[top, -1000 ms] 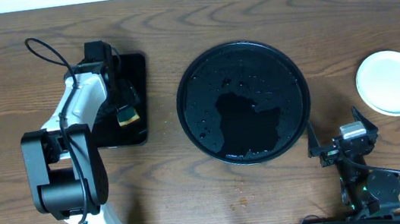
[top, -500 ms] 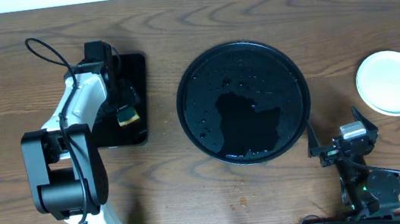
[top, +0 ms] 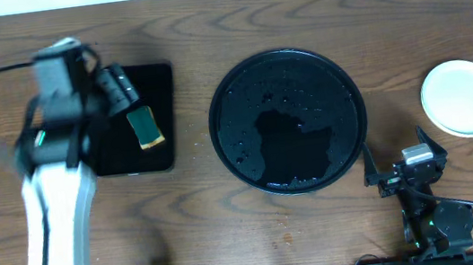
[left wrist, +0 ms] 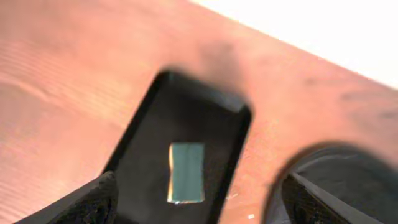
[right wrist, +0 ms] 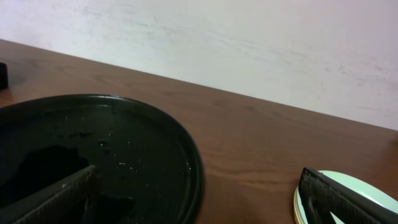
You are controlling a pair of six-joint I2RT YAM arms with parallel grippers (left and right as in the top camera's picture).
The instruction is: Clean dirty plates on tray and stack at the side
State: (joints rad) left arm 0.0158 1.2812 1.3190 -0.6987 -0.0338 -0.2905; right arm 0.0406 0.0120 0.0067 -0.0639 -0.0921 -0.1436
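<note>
Black and glossy, beaded with water, the tray (top: 236, 92) sits mid-bench (top: 233, 250). The plates (top: 463, 97) lie stacked on the bench to its right, well apart from it. A sponge (top: 145, 128) rests on a smaller rectangular tray (top: 154, 88).

Left wrist view: the left pincer (left wrist: 199, 180) is spread apart, empty, above the sponge; picture blurred.

Right wrist view: the right pincer (right wrist: 199, 171) is spread apart, empty, raised beside the tray, with the plates' edge at lower right.
</note>
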